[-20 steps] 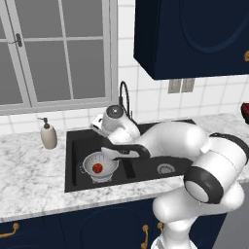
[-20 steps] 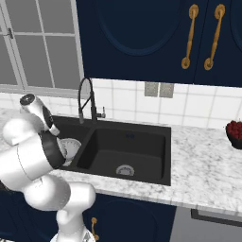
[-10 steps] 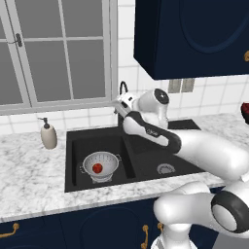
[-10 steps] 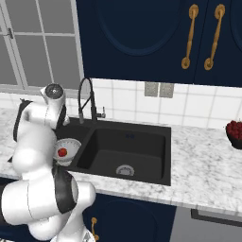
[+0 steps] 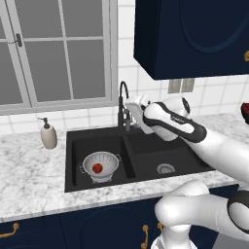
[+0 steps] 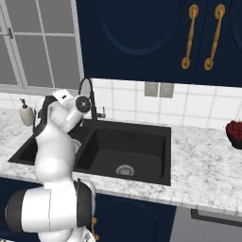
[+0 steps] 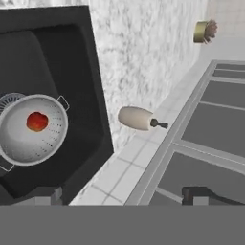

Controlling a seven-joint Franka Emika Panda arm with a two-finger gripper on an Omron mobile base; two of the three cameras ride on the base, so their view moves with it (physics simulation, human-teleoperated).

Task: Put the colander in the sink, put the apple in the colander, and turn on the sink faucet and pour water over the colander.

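The silvery colander (image 5: pixel 100 165) sits in the left basin of the black sink (image 5: pixel 146 154), with the red apple (image 5: pixel 97 168) inside it. In the hand view the colander (image 7: pixel 33 129) and apple (image 7: pixel 37 121) lie at the left, down in the sink (image 7: pixel 95 91). The slim black faucet (image 5: pixel 121 103) rises behind the divider between the basins. My gripper (image 5: pixel 130 113) hovers just right of the faucet's neck, above the sink's back edge. In the hand view the gripper (image 7: pixel 124 196) is open, its tips wide apart with nothing between them. From the right, my arm partly covers the faucet (image 6: pixel 87 94).
A beige soap dispenser (image 5: pixel 47 135) stands on the marble counter left of the sink, also visible in the hand view (image 7: pixel 136 118). A window runs behind the counter. A bowl of red fruit (image 6: pixel 235 131) sits far right. Dark cabinets hang above.
My arm has swung up from low over the left basin and back toward the faucet, now beside its neck. The colander and apple have stayed put. The jaws have stayed open.
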